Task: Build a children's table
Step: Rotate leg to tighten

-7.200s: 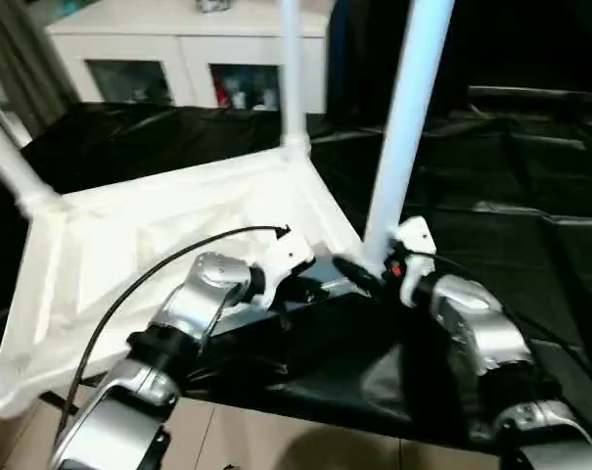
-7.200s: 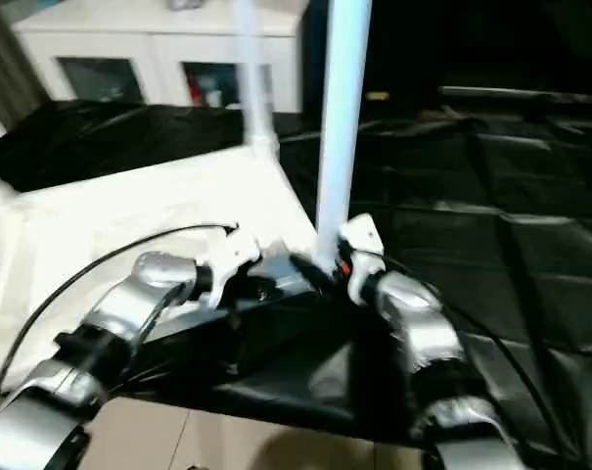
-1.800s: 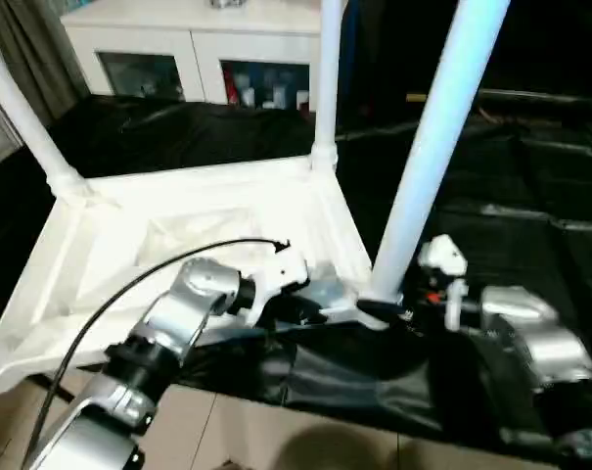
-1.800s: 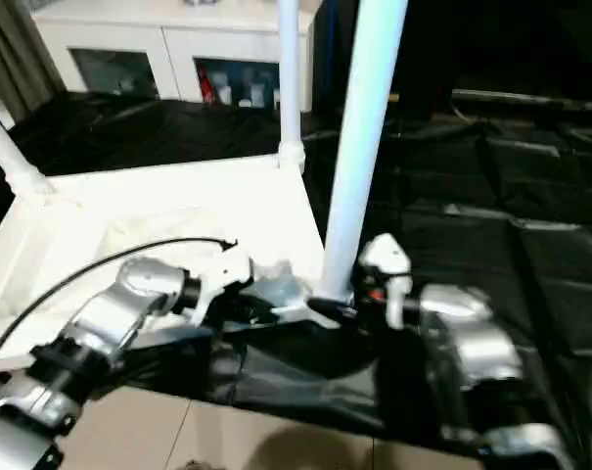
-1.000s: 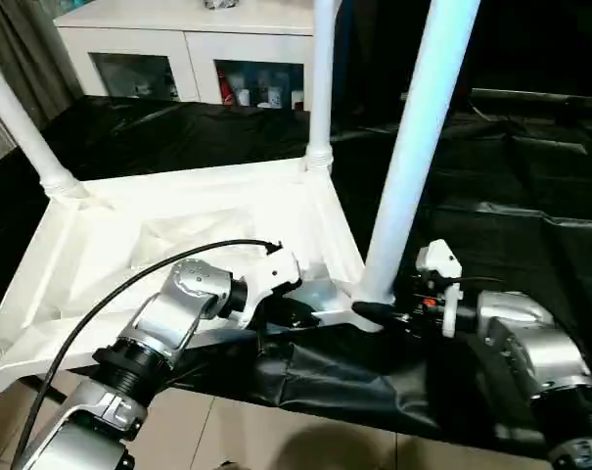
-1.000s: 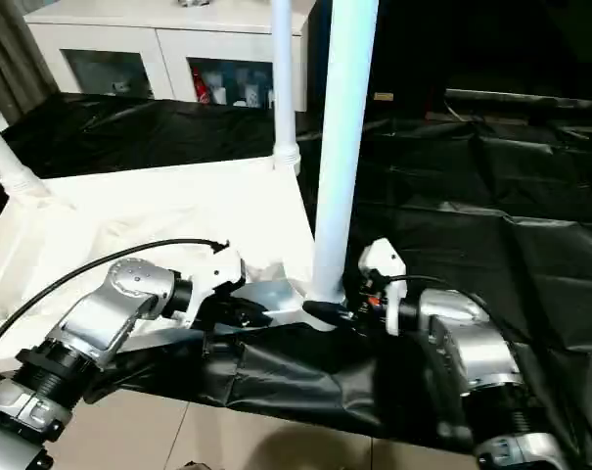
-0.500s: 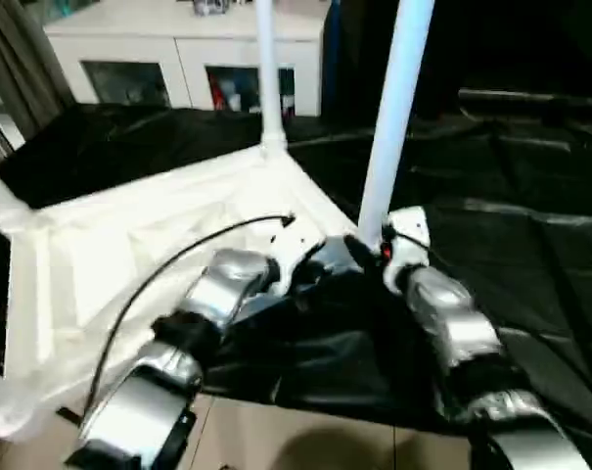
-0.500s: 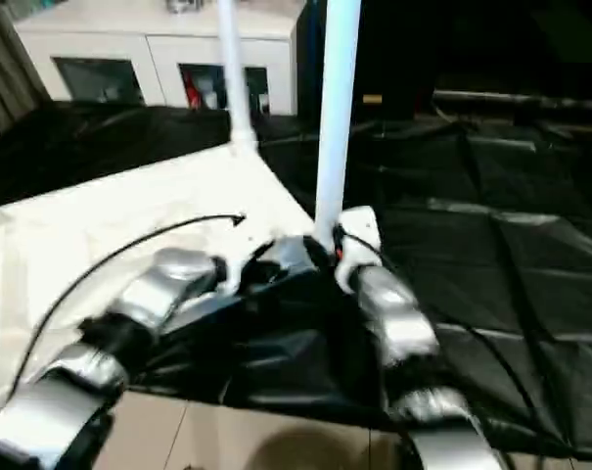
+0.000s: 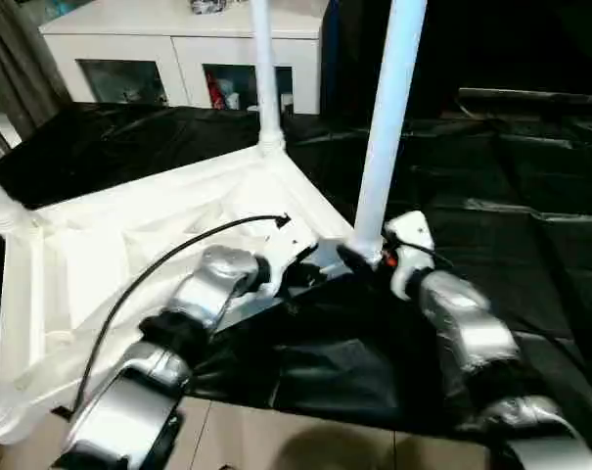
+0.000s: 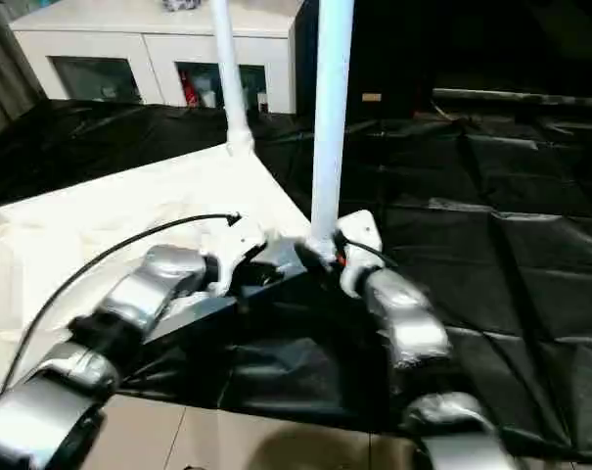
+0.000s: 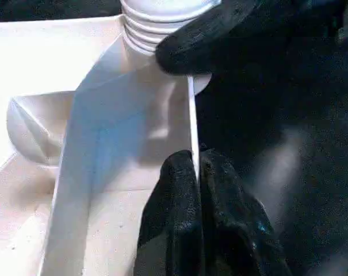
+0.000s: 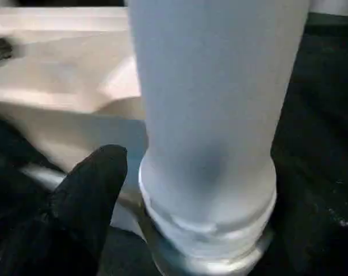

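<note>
white table (image 9: 129, 245): upside down, legs up
left fingers (image 11: 194, 172): pinched on its rim
right fingers (image 12: 87, 190): beside near leg (image 9: 384, 127), grip unclear

Smooth, faintly glossy white plastic is seen on the children's table (image 9: 159, 245); glossy, creased black sheeting (image 9: 530, 235) lies beneath; the forearms (image 9: 462, 333) are silver metal.
</note>
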